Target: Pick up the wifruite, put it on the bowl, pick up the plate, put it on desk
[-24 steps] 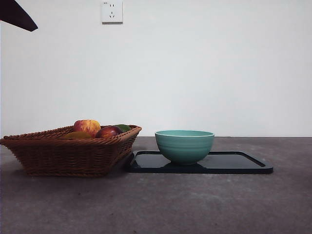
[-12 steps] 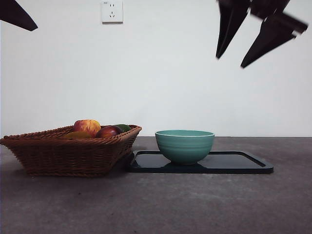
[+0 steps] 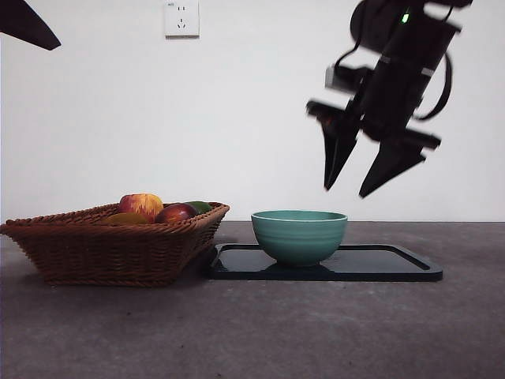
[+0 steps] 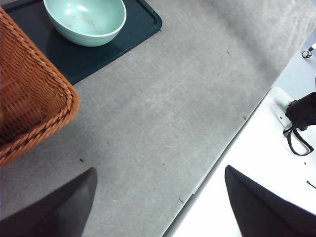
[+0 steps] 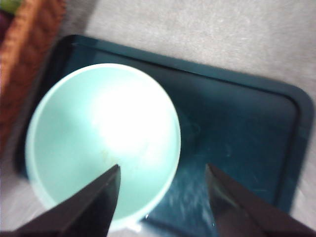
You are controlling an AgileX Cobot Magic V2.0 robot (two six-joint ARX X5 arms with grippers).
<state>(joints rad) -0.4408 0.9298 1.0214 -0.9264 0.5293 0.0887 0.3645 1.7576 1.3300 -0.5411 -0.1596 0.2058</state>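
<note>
Your right gripper [image 3: 350, 189] hangs in the air above the bowl [image 3: 299, 235], its 2 jaws part open with nothing between them. The bowl sits on the dark tray [image 3: 394, 264], which lies flat on the desk [image 3: 252, 332]. The brown-orange fruit [image 3: 125, 219] lies in the wicker basket [image 3: 110, 253] beside the apple [image 3: 142, 204] and a dark red fruit [image 3: 175, 213]. Your left gripper [image 4: 158, 207] waits over bare desk, jaws wide apart and empty.

Mint-teal bowl [image 3: 299, 235]: upright, empty, on dark plate [image 3: 379, 264]. Plate: flat on grey desk [image 3: 252, 332]. Brown-orange wifruite [image 3: 126, 219]: lying in wicker basket
</note>
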